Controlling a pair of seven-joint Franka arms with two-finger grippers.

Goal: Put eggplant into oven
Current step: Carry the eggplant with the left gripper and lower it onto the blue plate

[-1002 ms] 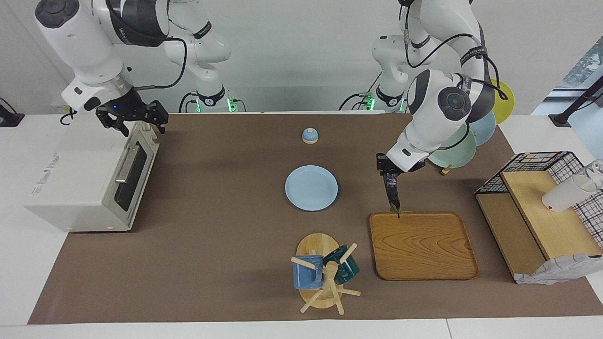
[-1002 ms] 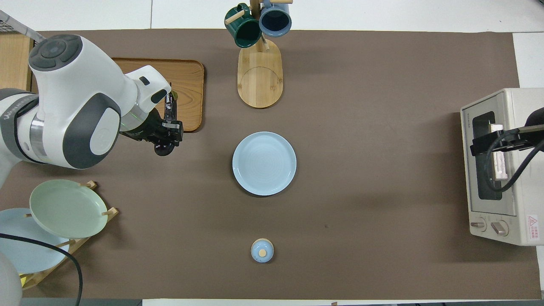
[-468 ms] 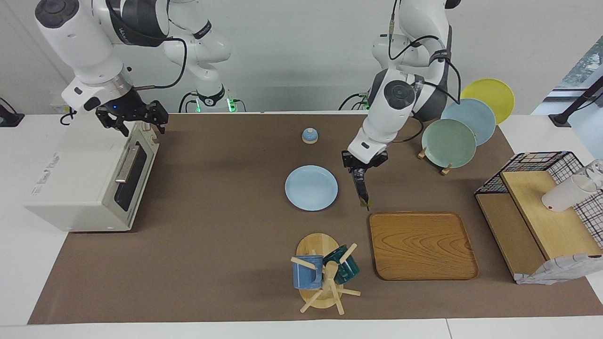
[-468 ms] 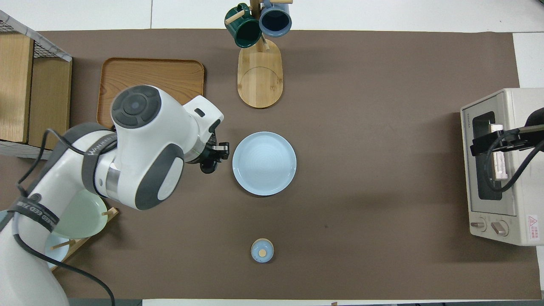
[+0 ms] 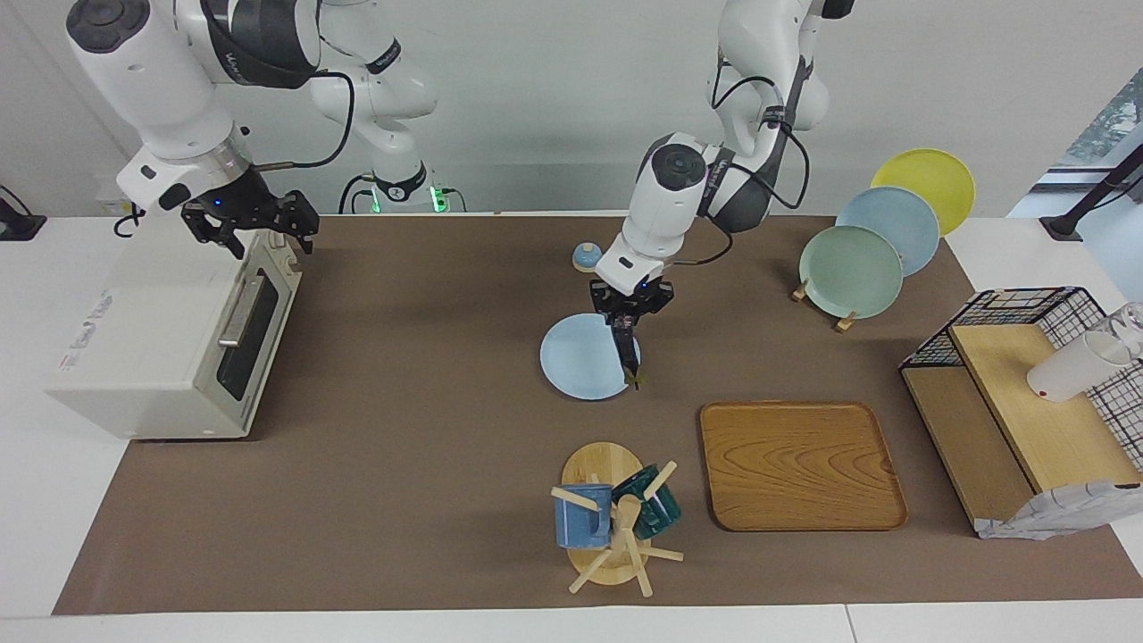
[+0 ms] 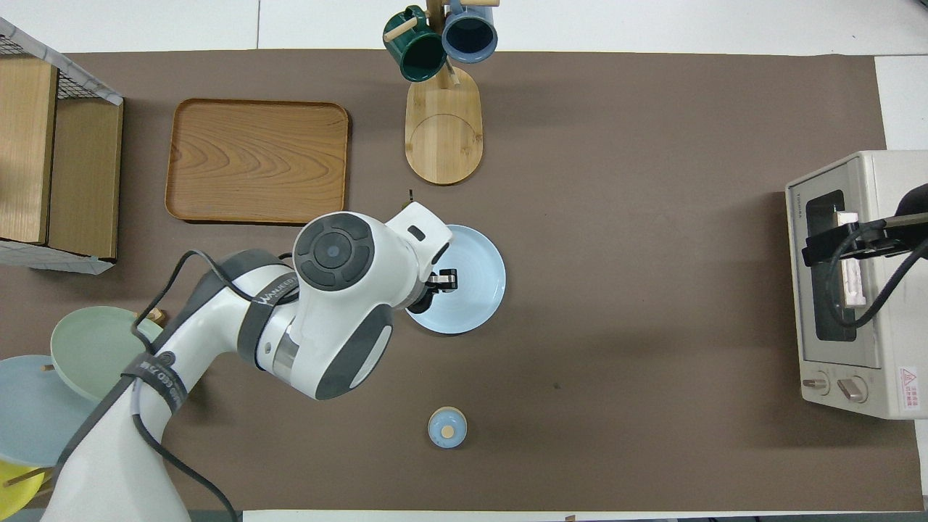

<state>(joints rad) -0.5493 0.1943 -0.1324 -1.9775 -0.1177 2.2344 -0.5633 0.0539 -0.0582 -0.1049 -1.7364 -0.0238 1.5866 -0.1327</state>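
Note:
The eggplant (image 5: pixel 629 357) is slender and dark, and it lies about level, stem tip away from the robots, in my left gripper (image 5: pixel 628 323), which is shut on its blunt end. It is in the air over the light blue plate (image 5: pixel 580 362), at the plate's edge toward the left arm's end. From overhead, the left arm hides the eggplant, and only the left gripper (image 6: pixel 441 279) shows over the plate (image 6: pixel 475 290). The white oven (image 5: pixel 152 348) stands at the right arm's end with its door closed. My right gripper (image 5: pixel 253 225) hovers open over the door's top edge, empty, and the overhead view also shows this right gripper (image 6: pixel 844 243) above the oven (image 6: pixel 899 333).
A wooden tray (image 5: pixel 799 464) and a mug rack (image 5: pixel 616 518) with two mugs lie farther from the robots than the plate. A small blue knob (image 5: pixel 587 257) sits nearer the robots. A stand of plates (image 5: pixel 853 268) and a wire shelf (image 5: pixel 1027 393) occupy the left arm's end.
The left arm has swung from the tray's edge toward the right arm's end, carrying the eggplant to a spot over the blue plate. The right arm has not moved.

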